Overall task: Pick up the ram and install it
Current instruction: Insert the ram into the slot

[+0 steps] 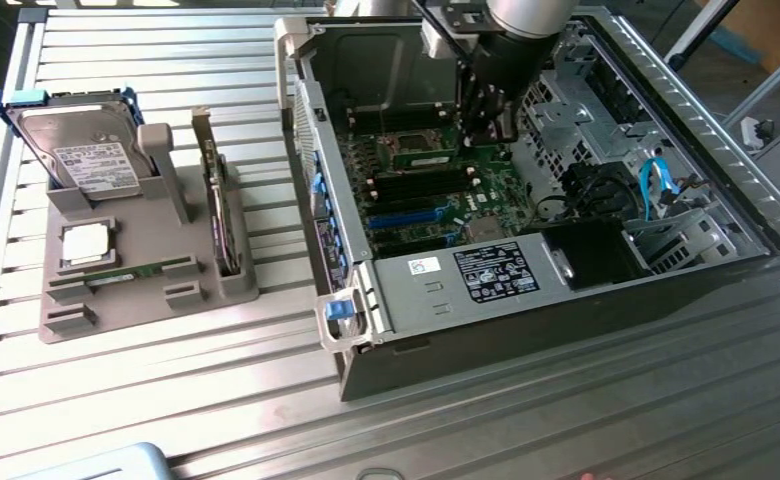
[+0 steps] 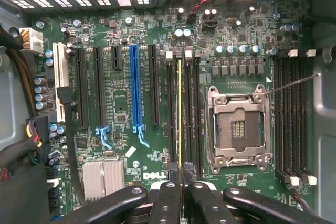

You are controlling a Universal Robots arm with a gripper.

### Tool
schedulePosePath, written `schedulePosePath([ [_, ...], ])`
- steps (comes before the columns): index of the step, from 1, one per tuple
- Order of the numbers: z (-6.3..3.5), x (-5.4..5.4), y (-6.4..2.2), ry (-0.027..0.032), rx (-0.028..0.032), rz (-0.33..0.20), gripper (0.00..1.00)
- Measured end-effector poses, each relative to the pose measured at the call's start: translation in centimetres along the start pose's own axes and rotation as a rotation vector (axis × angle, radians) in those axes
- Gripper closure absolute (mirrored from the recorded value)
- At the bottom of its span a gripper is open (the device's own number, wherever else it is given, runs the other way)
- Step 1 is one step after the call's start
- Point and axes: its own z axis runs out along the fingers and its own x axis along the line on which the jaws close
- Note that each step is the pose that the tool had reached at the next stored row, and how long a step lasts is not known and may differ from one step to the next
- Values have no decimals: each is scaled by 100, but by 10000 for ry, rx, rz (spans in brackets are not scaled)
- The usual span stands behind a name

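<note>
Inside the open computer case (image 1: 404, 340) on the ribbed metal surface (image 1: 163, 400): black fingers (image 2: 167, 203) pressed close on the ram (image 2: 179, 119), pinching the thin board by its upper edge near the middle. From the wrist view, seen edge-on as a narrow yellow-green line, upright, running lengthwise in line with the bank of black memory slots (image 2: 189, 108) just beside the empty CPU socket (image 2: 239, 129) on the green motherboard (image 2: 121, 103). Not yet touching a slot, still poised above it. In the exterior view, arm reaching down into the case from above, fingers low over the board near the socket.

Well apart, toward the exterior view's left, a grey holder (image 1: 123, 300) carrying a silver hard drive (image 1: 90, 160), an upright expansion card (image 1: 214, 210) and a second green stick (image 1: 130, 272) standing on its long edge.

On handling, by judgement: probably very light and stiff along its length, yet thin and easily cracked if bent or twisted. Smooth flat faces likely slippery under hard pads, hence a firm, centred pinch advisable. Best gripped on the bare top edge, clear of the dark chips and of the contact edge below. Likely to bind or skew if tilted against a slot; square, even pressure called for rather than force at one end.
</note>
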Motion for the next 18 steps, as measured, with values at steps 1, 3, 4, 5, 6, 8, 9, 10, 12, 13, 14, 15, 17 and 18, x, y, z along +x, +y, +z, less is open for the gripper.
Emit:
schedulePosePath([
  [1, 25, 1, 0, 0, 1, 0, 88],
  [3, 71, 2, 0, 1, 3, 0, 88],
  [4, 87, 2, 0, 1, 3, 0, 88],
  [5, 104, 2, 0, 1, 4, 0, 88],
  [6, 116, 3, 0, 0, 4, 0, 88],
  [8, 140, 3, 0, 0, 5, 0, 88],
  [9, 154, 4, 0, 0, 5, 0, 88],
  [10, 171, 4, 0, 0, 5, 0, 88],
  [12, 172, 4, 0, 5, 5, 0, 88],
  [13, 173, 4, 0, 6, 5, 0, 88],
  [14, 175, 4, 5, 6, 5, 2, 88],
  [15, 178, 5, 13, 5, 6, 1, 88],
  [17, 185, 6, 31, 6, 6, 0, 88],
  [18, 189, 6, 42, 5, 6, 0, 88],
])
